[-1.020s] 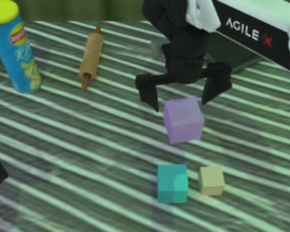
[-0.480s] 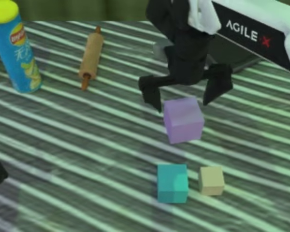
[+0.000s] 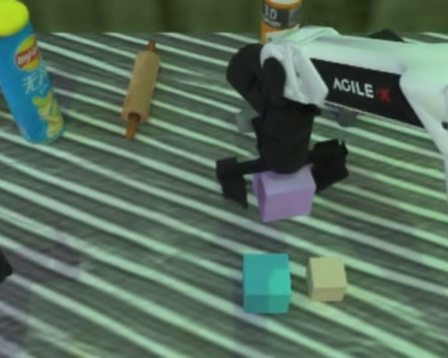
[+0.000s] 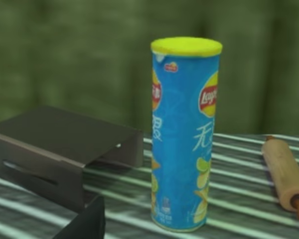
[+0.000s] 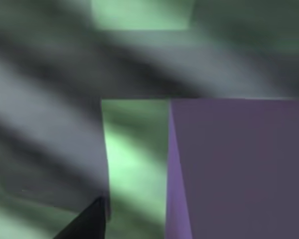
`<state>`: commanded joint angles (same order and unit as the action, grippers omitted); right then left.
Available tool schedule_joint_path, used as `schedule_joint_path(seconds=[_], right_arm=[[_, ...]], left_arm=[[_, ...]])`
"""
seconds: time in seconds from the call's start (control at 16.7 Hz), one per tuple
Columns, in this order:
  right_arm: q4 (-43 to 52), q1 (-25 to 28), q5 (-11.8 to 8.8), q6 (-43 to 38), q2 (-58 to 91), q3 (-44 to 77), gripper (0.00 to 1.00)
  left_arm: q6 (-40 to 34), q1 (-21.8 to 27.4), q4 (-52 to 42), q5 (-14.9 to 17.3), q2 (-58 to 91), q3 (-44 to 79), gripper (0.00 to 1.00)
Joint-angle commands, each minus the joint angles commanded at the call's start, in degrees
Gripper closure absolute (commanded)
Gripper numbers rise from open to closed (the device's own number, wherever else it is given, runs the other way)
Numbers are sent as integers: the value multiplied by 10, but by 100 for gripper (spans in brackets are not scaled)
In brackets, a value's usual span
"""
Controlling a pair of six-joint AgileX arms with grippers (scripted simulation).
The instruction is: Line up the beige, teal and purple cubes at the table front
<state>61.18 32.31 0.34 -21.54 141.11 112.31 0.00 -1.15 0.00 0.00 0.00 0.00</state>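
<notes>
Top view shows the teal cube (image 3: 266,282) and the beige cube (image 3: 327,279) side by side near the front of the striped worktop (image 3: 119,246), close together but apart, roughly level with each other. Looks like two thirds of the row in place. Leaves the purple cube (image 3: 284,194), which sits farther back, just behind the teal one and clearly out of line. Right pincer (image 3: 282,177) down over that cube, fingers spread and straddling it on left and right, not yet pressed against its sides. Right wrist view confirms it: lilac face (image 5: 239,169) close up, a strip of striped worktop between it and one dark fingertip (image 5: 87,221). Remaining, by judgement: close, lift, set down beside the teal cube. Left arm parked at the left edge, its wrist view facing a blue crisp can (image 4: 185,134), a rolling pin (image 4: 288,174) and a black slab (image 4: 60,149).
</notes>
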Motion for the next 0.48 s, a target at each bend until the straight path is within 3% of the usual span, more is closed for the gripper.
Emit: schedule_joint_path(seconds=[0.24, 0.48], right_arm=[[-1, 0, 0, 0, 0, -1, 0], [-1, 0, 0, 0, 0, -1, 30]], left_arm=[[0, 0, 0, 0, 0, 0, 0], [0, 0, 0, 0, 0, 0, 0]])
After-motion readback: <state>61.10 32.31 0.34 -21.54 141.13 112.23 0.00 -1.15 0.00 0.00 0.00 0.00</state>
